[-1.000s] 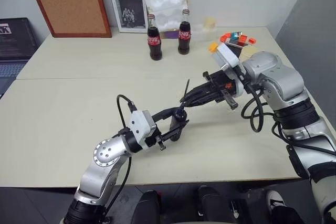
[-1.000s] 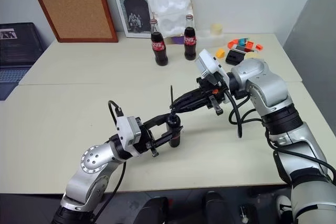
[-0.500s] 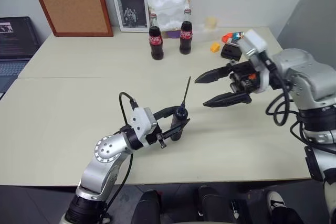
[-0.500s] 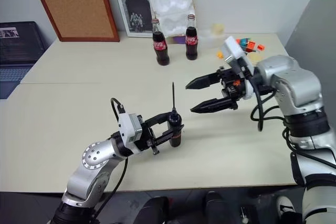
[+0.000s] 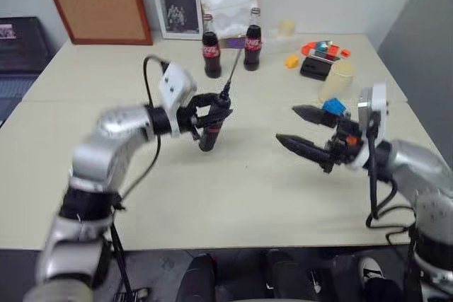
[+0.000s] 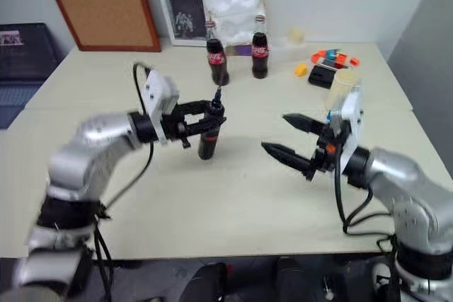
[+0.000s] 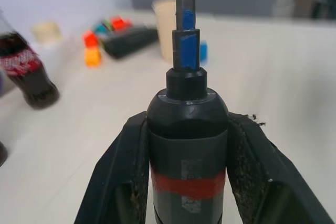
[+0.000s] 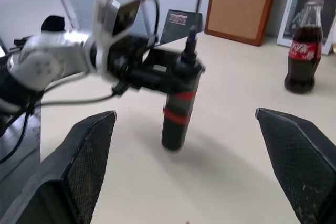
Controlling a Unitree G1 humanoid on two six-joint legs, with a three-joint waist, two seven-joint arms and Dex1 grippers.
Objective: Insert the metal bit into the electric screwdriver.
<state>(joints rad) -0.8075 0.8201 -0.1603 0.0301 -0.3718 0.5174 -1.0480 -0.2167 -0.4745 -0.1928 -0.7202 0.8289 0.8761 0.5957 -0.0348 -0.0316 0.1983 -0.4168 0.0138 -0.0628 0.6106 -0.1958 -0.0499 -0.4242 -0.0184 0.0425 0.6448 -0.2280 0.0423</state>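
Right tool (image 5: 303,129) is now standing wide open and empty, pulled back toward the tabletop's (image 5: 106,175) right edge, well clear of the work. Thin dark grey metal bit (image 5: 233,71) is sitting in the tapered nose of the slim black electric screwdriver with the red band (image 5: 209,126), so insertion is looking done. Left tool (image 6: 202,119) is staying clamped on the screwdriver body and is lifting it off the surface, toward the two cola bottles (image 5: 210,56) near the far edge. A second ago the right tool was closed up against the bit above the screwdriver, nearer the front edge.
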